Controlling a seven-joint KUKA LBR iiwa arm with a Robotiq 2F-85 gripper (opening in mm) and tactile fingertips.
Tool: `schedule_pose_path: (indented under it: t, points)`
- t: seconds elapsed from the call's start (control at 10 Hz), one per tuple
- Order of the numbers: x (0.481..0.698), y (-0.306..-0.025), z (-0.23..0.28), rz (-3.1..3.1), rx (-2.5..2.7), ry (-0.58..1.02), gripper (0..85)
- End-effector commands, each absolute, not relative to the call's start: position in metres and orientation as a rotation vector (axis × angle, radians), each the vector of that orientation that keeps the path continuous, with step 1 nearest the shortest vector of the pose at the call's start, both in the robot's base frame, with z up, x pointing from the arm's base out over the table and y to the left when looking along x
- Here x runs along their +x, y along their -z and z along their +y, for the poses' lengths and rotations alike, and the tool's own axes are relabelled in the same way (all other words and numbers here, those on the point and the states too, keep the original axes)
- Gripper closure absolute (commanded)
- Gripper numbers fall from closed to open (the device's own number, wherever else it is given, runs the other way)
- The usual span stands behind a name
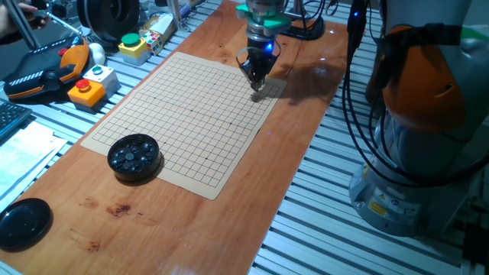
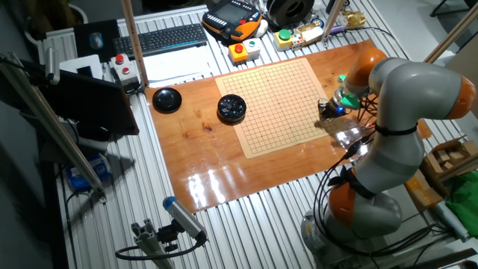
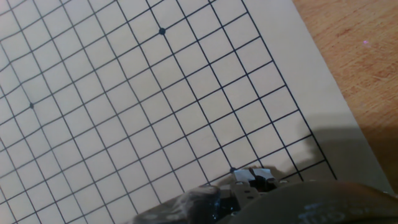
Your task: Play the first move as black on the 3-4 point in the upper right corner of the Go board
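Note:
The Go board (image 1: 183,114) lies flat on the wooden table. My gripper (image 1: 256,82) stands low over its far right corner, fingers drawn together to a point. It also shows in the other fixed view (image 2: 326,110). In the hand view the fingertips (image 3: 252,177) are at the bottom, just beside a star dot (image 3: 233,169), a few lines in from the board's edge. A small dark bit (image 3: 268,184) shows at the tips, which looks like the black stone; most of it is hidden. The grid around the tips carries no stone.
A round black bowl (image 1: 134,156) of stones sits at the middle of the board's near edge, and its flat black lid (image 1: 23,223) lies farther left. Button boxes (image 1: 92,84) and a pendant (image 1: 42,72) lie beyond the board. The arm's base (image 1: 428,114) and cables stand to the right.

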State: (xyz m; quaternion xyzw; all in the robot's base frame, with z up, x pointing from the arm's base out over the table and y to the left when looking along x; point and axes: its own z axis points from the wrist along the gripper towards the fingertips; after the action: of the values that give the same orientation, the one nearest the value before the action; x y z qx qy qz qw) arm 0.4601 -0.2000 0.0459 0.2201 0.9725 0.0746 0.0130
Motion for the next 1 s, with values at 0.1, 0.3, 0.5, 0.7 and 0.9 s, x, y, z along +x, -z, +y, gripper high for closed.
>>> schedule_pose_path:
  t: [0.1, 0.3, 0.5, 0.7, 0.9]
  points:
    - [0.4580, -0.0443, -0.2008, 3.030, 0.686, -0.234, 84.3]
    - [0.4563, -0.0432, -0.2009, 3.031, 0.683, -0.234, 84.3]
    - [0.4559, -0.0427, -0.2012, 3.031, 0.683, -0.237, 84.3]
    - [0.4555, -0.0423, -0.2012, 3.029, 0.686, -0.237, 84.3]
    - [0.4554, -0.0420, -0.2013, 3.028, 0.688, -0.237, 84.3]
